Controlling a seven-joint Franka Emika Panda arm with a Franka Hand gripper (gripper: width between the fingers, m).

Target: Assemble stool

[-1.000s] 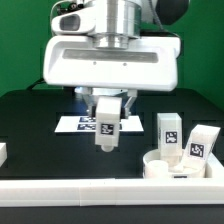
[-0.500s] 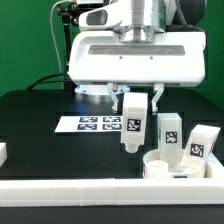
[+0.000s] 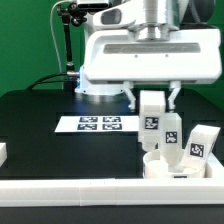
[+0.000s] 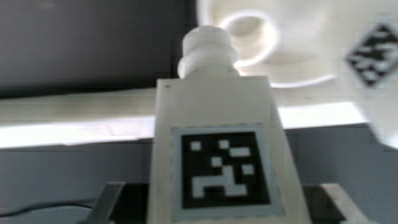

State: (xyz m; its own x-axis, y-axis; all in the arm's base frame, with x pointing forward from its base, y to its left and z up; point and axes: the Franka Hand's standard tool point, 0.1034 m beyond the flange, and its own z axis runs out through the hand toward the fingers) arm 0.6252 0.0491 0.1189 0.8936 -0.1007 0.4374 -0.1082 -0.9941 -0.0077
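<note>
A: gripper [image 3: 152,103] state?
B: Clamped on a leg block [image 3: 152,125], upright between the fingers, tag facing the exterior camera.
A: Where?
B: Over the round seat [image 3: 166,169], at its edge on the exterior view's left, just beside a second leg block [image 3: 173,136].

Tool [image 3: 152,97] housing [image 3: 150,62]: wide white box w/ rounded corners, smooth and slightly glossy. Above it sat a silver-grey cylindrical flange [image 3: 153,12], w/ white arm shell [image 3: 108,14] and a black section [image 3: 190,8] either side at the top edge. Two short light grey fingers [image 3: 133,99] stuck out under the housing, one per side. Behind, toward the exterior view's left, was a white rounded base part [image 3: 92,92]. Wrist view caught the held leg block and blurred finger bits [image 4: 118,195]. Screws and markings were too small to tell.
</note>
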